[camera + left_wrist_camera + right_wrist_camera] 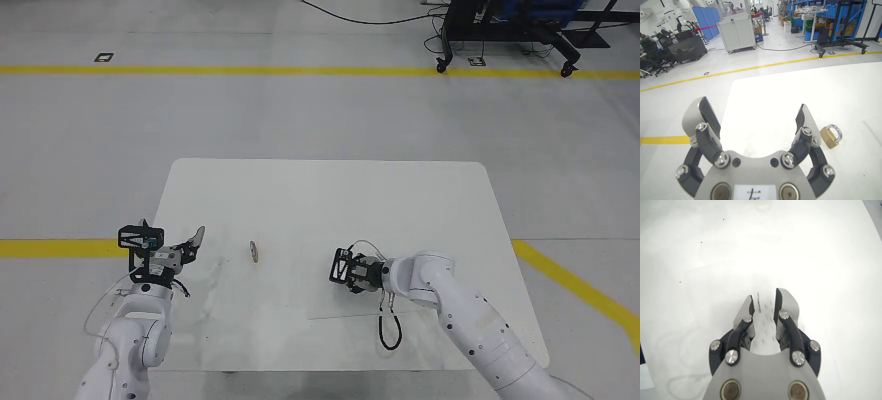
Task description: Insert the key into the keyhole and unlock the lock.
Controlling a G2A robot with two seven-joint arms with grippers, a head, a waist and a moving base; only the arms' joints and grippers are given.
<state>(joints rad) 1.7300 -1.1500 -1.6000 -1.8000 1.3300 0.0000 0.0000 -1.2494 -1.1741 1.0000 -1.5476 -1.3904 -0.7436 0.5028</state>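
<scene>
A white label with a dark handwritten mark, cut off at the edge, sits on the body of the left gripper [753,108]; no other writing is legible. The scene has one white round-cornered table [330,190], two grippers, one padlock, one key and several cables. The left arm is at the table's left edge, its gripper held nearly level and pointing across the tabletop, jaws spread wide and holding nothing. To its right, between the two grippers, the brass padlock with silver shackle [830,137] stands on its narrow side on the table. Further right, the right gripper [763,296] points down and toward the padlock with its jaws part-way apart. The thin silver metal key [758,302] stands edge-on between them, close to one pad and clear of the other. A black looped cable [388,330] lies beside the right arm.
</scene>
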